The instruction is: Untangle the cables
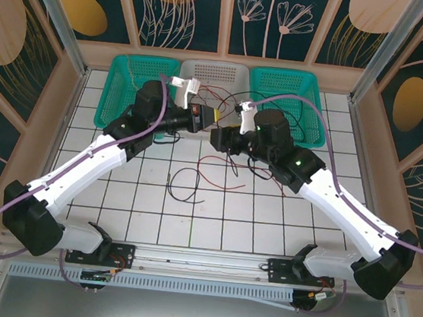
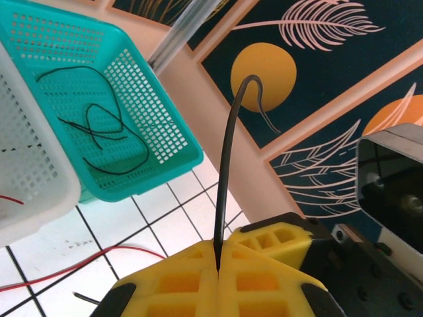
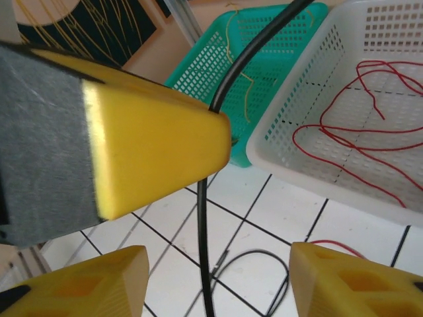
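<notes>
Yellow cables (image 3: pixel 247 86): left basket (image 3: pixel 277 59) | red cables (image 3: pixel 330 127): white basket (image 3: pixel 396 26) | black cables (image 2: pixel 99 129): right basket (image 2: pixel 158 119)

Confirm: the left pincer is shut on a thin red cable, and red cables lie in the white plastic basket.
Not red: the left wrist view shows the left pincer shut on a thin black cable; thin red cables do lie in the white perforated plastic basket.

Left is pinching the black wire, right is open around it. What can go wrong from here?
1. The thin black cable sits at the very tips of the shut left gripper; a tug may slip it out.
2. The open right gripper straddles that cable close beside the left's yellow finger; closing might clip it.
3. A black loop below lies near a thin red cable on the white tiled table; lifting may drag that along.
</notes>
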